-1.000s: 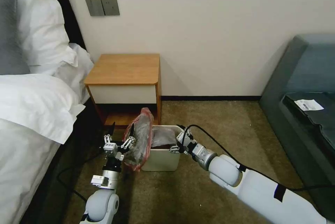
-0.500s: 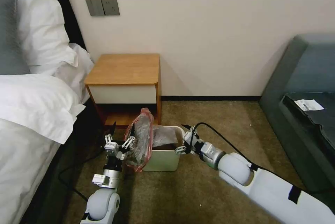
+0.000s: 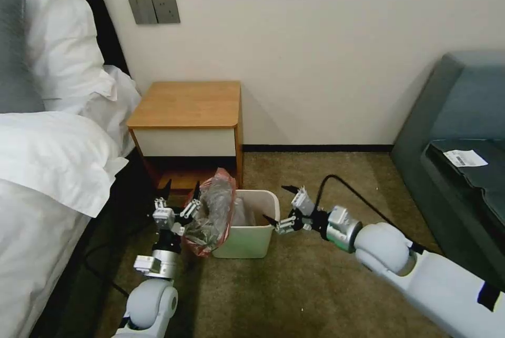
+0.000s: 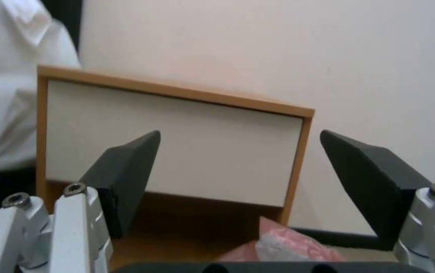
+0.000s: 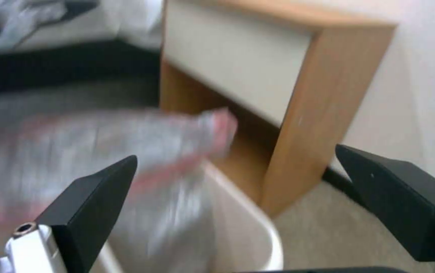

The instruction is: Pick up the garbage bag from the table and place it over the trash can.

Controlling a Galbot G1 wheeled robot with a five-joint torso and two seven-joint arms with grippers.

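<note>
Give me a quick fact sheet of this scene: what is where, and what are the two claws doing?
Garbage bag: draped over the left side of the bin, partly inside
Trash can: on the carpet, in front of the nightstand
Table: against the wall, by the bed
Left gripper: open, beside the bag
Right gripper: open, right of the bin, holding nothing

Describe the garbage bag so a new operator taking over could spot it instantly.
Find the nightstand against the wall beside the bed; on the carpet just in front of it stands a cream bin. The bag is the crinkly, see-through grey plastic with a pink-red rim, draped over the bin's left edge next to the open left tool. Nothing else nearby is translucent or red-edged.
</note>
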